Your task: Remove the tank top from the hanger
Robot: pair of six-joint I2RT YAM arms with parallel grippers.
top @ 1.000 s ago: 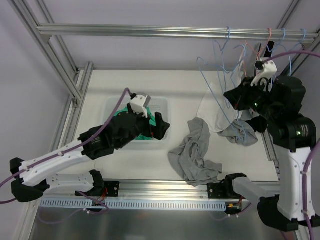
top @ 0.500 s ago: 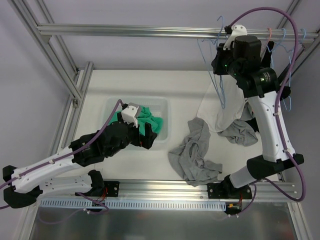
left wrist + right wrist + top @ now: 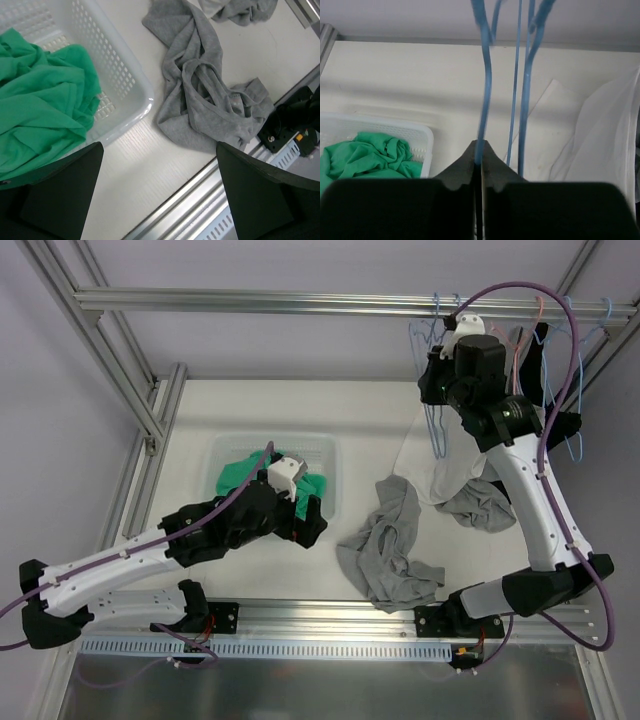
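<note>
A: Hanger (image 3: 481,100) looks bare. Is the job done?
B: Nearly, I think. The right fingers (image 3: 479,152) pinch it shut, up high. The left fingers (image 3: 159,146) are wide open, empty, by the basket (image 3: 145,105). The grey tank top (image 3: 205,100) lies loose on the table (image 3: 250,410).
A: And the white cloth (image 3: 440,465)?
B: Can't tell if it hangs or lies flat.

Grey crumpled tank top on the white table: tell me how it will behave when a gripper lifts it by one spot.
The grey crumpled tank top lies in soft folds, so it will probably sag and hang limp. It looks thin, so likely light. Its loose strap loops may trail across the white table.
</note>
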